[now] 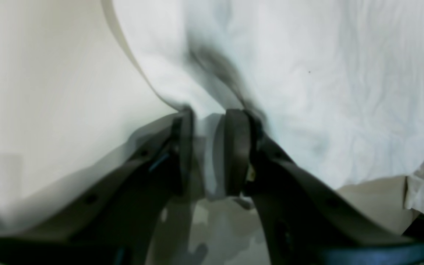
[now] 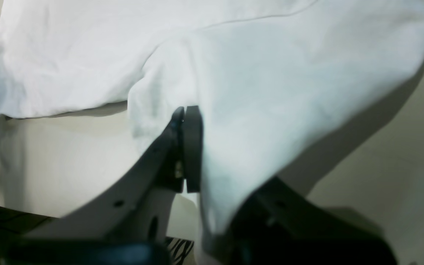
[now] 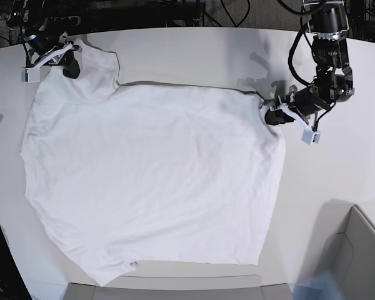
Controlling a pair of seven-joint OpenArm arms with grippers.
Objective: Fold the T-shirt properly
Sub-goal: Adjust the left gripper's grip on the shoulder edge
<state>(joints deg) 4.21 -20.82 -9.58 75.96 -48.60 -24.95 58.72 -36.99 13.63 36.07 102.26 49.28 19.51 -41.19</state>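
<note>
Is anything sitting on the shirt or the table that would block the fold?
Nothing visible. The right end effector already pinches the T-shirt, the left is still part open around an edge of the T-shirt, and its spread top and the table around it carry nothing else.

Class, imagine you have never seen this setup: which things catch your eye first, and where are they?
A big white T-shirt lies spread over most of the table. The right gripper pinches one corner at the far left of the base view. The left gripper is still part open around the shirt's edge at the right side of that view, cloth between its fingers.

No readable text, labels, brands, numbers or signs in any view
</note>
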